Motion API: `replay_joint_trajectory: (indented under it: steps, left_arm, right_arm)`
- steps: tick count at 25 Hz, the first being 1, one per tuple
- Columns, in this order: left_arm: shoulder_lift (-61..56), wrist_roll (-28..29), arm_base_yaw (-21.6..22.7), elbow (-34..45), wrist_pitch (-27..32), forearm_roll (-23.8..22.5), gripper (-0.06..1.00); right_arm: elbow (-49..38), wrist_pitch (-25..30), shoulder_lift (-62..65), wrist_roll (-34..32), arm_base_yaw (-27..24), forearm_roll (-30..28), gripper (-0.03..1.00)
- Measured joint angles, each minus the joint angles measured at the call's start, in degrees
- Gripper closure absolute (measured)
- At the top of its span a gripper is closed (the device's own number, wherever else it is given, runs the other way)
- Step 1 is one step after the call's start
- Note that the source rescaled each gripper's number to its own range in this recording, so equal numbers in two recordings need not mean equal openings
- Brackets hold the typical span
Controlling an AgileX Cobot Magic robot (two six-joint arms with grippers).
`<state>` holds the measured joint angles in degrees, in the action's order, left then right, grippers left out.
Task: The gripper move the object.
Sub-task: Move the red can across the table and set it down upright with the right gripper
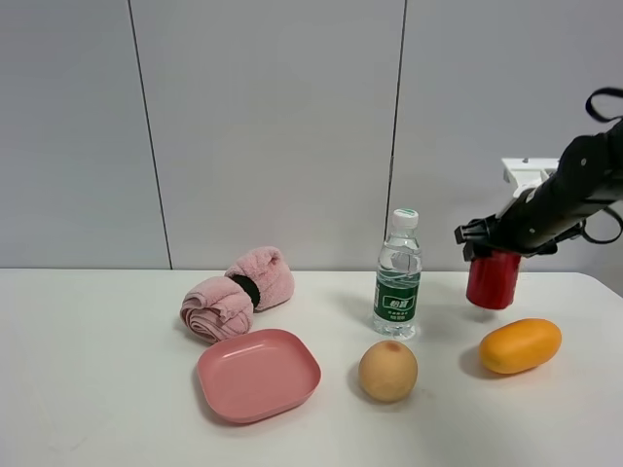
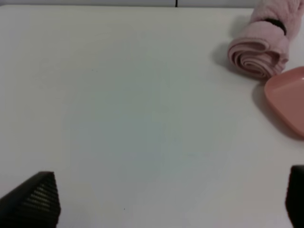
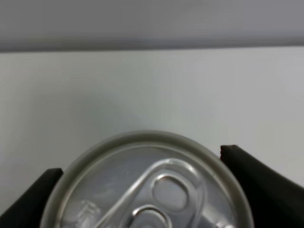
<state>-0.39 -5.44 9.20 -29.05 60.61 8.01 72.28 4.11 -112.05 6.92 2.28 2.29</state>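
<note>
Your R gripper [image 1: 494, 251] pinches the can [image 1: 493, 282] at its top, jaws tight on both sides. Can's at 3 o'clock of the bottle [image 1: 398, 277], near the table's [image 1: 97, 370] back-right edge; it's lifted. Mango [image 1: 520, 345] is at 5 o'clock of the can. L gripper [image 2: 166, 199] has jaws spread wide over bare table. Plate [image 1: 258, 375] is at 7 o'clock of the bottle, towel [image 1: 238, 292] just behind it.

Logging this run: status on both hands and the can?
Right hand shut on red can, gripping at its top. Left hand open, empty. Water bottle and orange fruit near the can, not touching.
</note>
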Motion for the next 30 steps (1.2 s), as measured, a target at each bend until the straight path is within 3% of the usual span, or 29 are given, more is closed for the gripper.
replay_joint_trajectory:
  steps: [7,11,16,23,30]
  left_arm:
    - [0.0,0.0,0.0,0.0,0.0,0.0,-0.06]
    - [0.0,0.0,0.0,0.0,0.0,0.0,-0.06]
    - [0.0,0.0,0.0,0.0,0.0,0.0,-0.06]
    - [0.0,0.0,0.0,0.0,0.0,0.0,-0.06]
    - [0.0,0.0,0.0,0.0,0.0,0.0,-0.06]
  right_arm:
    - [0.4,5.3,18.7,1.1,3.0,0.0,0.97]
    - [5.2,13.4,25.0,4.6,11.0,0.0,0.97]
    - [12.3,22.2,24.2,7.1,24.2,1.2,0.97]
    - [15.6,21.5,15.0,14.0,38.0,6.1,0.97]
    - [21.6,20.0,1.6,18.1,43.6,10.0,0.97]
